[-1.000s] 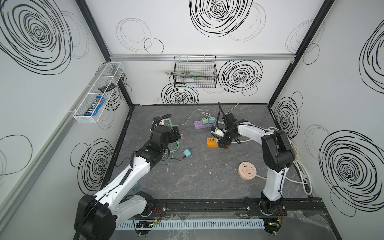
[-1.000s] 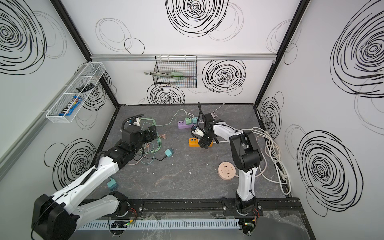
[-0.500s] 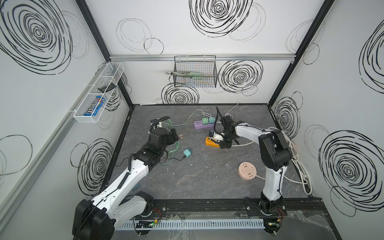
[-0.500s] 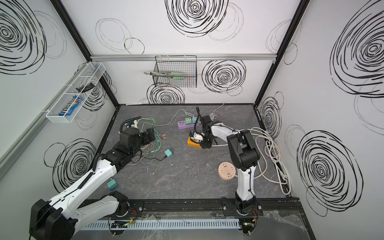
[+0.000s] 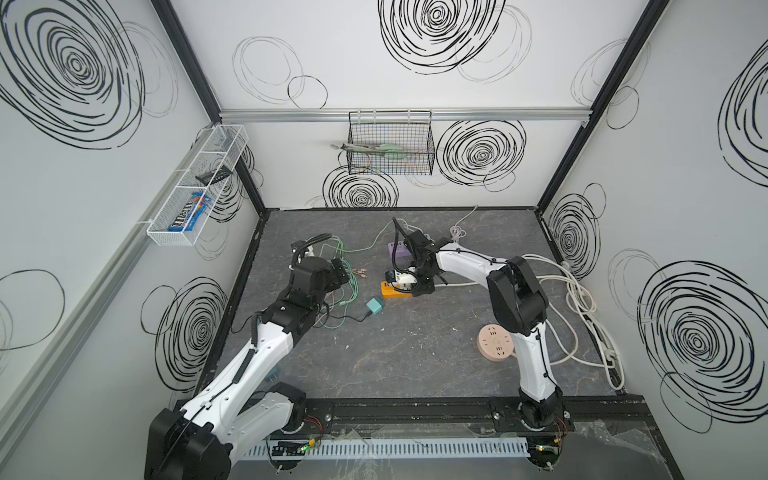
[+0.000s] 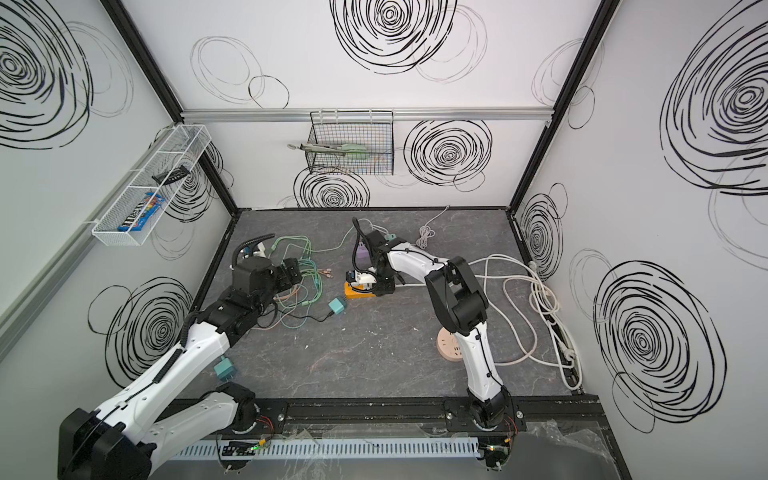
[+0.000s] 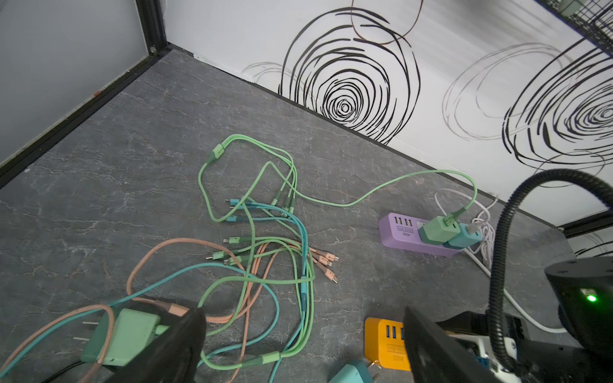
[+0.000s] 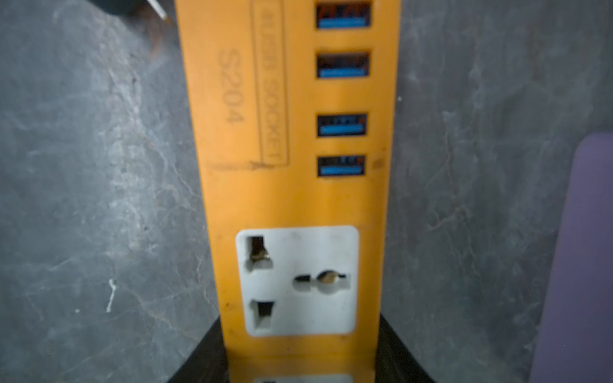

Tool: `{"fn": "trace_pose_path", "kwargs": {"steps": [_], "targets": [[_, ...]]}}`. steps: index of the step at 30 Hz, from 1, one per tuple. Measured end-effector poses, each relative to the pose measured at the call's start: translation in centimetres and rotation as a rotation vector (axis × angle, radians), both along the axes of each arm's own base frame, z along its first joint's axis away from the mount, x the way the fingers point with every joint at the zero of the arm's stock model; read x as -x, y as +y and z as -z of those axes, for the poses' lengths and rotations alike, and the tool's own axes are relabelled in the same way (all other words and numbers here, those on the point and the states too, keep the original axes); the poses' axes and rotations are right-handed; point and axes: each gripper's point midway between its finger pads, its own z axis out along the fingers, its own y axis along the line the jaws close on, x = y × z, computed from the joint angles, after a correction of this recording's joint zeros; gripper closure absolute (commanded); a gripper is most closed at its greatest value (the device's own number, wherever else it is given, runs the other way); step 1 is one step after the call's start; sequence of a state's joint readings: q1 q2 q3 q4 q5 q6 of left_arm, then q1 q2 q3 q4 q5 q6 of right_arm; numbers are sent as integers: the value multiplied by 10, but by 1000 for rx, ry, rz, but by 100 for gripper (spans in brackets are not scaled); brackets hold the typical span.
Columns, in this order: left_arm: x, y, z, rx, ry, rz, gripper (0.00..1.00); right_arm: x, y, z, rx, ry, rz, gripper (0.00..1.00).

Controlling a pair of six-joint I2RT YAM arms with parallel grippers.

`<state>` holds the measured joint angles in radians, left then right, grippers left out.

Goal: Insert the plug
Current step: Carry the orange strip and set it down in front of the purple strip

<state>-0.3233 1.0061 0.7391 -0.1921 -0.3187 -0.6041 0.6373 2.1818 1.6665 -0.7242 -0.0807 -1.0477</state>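
Observation:
An orange power strip point(image 5: 392, 290) point(image 6: 357, 291) lies on the grey floor mid-scene. My right gripper point(image 5: 419, 282) is shut on it. In the right wrist view its black fingers point(image 8: 205, 351) press both long sides of the strip point(image 8: 292, 132) just behind a white socket, and the gripper point(image 8: 300, 348) straddles it. A teal plug point(image 5: 374, 306) point(image 6: 338, 306) with a black cord lies loose just left of the strip, prongs toward it. My left gripper point(image 5: 340, 275) point(image 7: 302, 318) hangs open over the cable tangle and holds nothing. A green adapter point(image 7: 129, 335) lies beside one finger.
A purple power strip point(image 7: 401, 232) with a green and a teal adapter plugged in sits behind the orange one. Green, teal and pink cables point(image 7: 265, 248) sprawl at the left. A round beige socket point(image 5: 494, 342) and white cord loops point(image 5: 582, 299) lie at the right.
My right gripper has closed onto the orange power strip, which has shifted slightly left. The left arm has barely moved and stays open.

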Motion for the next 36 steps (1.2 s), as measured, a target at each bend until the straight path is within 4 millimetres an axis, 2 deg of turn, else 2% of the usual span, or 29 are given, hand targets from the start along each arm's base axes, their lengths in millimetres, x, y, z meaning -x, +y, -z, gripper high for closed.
{"fn": "trace_pose_path", "kwargs": {"steps": [3,7,11,15,16,17,22,28,36], "targets": [[1,2,1,-1,2,0,4,0,10,0,3,-2,-30,43],[2,2,5,-2,14,13,4,3,17,1,5,-7,-64,30],[2,1,9,-7,26,19,4,9,26,1,-16,-13,-84,26],[1,2,16,-17,52,15,4,13,26,-1,-37,-22,-81,20],[1,2,17,-19,56,13,4,15,26,-2,-42,-23,-78,6],[1,2,19,-21,60,11,4,17,25,-2,-50,-21,-70,2],[0,3,25,-27,80,4,4,28,20,-11,-85,-35,-54,3],[2,6,39,-26,131,-20,4,33,16,-41,-182,-132,-25,3],[0,14,53,-28,188,-61,4,38,8,-95,-432,-362,89,3]]}}
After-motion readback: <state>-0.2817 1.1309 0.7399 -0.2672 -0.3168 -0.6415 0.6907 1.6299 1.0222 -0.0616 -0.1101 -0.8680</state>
